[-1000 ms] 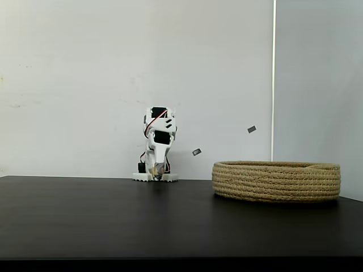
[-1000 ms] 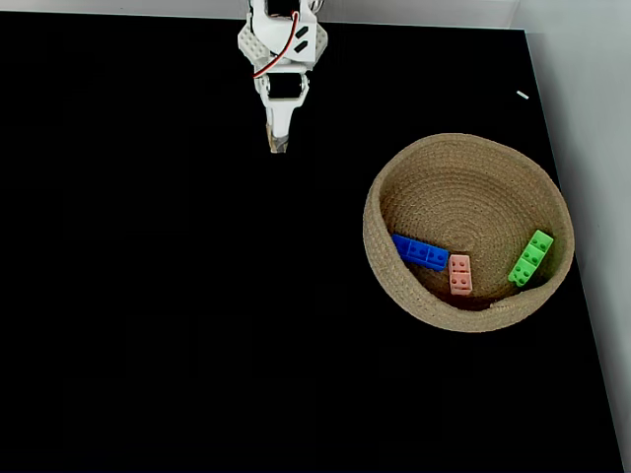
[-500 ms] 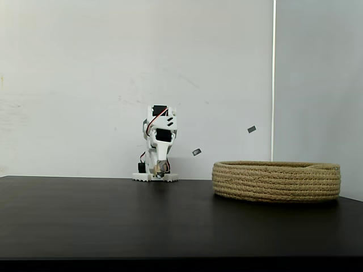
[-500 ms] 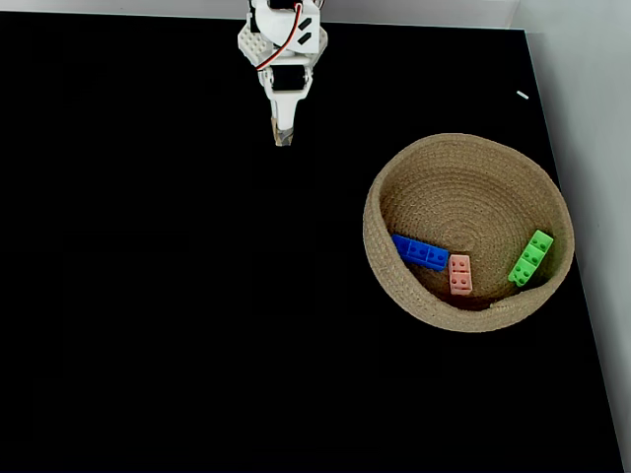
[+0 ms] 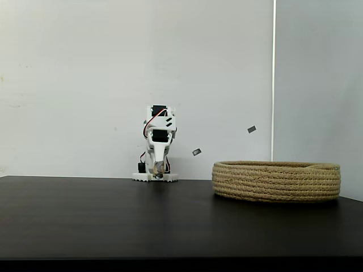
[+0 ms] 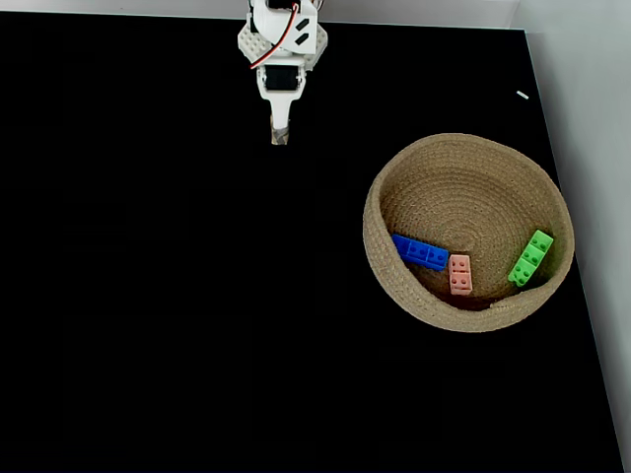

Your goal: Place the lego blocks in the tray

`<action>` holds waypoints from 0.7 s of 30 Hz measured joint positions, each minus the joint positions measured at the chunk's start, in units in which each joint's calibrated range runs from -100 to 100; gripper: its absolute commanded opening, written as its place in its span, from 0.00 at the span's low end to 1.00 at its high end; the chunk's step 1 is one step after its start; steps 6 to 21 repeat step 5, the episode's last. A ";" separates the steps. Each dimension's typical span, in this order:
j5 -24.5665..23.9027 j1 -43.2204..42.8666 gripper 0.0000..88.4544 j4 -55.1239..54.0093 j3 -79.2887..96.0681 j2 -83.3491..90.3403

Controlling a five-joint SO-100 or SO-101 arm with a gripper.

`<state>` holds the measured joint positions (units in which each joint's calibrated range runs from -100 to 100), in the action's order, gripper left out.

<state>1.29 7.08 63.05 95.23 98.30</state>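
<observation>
Three lego blocks lie inside the tray (image 6: pixel 399 172), a round coiled-rope basket: a blue one (image 6: pixel 420 252), a pink one (image 6: pixel 459 274) and a green one (image 6: pixel 530 258) against the right wall. From the side, the tray (image 5: pixel 276 181) hides them. The white arm is folded back at the table's far edge, well left of the tray. Its gripper (image 6: pixel 279 137) points down toward the table, shut with nothing in it. From the side the gripper (image 5: pixel 155 171) sits low in front of the arm's base.
The black table (image 6: pixel 148 296) stretches wide to the left and front of the tray. A white wall (image 5: pixel 85 85) stands behind the arm. The tray sits close to the table's right edge.
The gripper has drawn back a little toward the arm's base. The blocks and the tray have not moved.
</observation>
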 measured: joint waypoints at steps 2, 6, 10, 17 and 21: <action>-0.39 1.38 0.00 0.00 0.00 0.00; -0.44 0.98 0.00 0.00 0.00 0.00; -0.44 0.98 0.00 0.00 0.00 0.00; -0.44 0.98 0.00 0.00 0.00 0.00; -0.44 0.98 0.00 0.00 0.00 0.00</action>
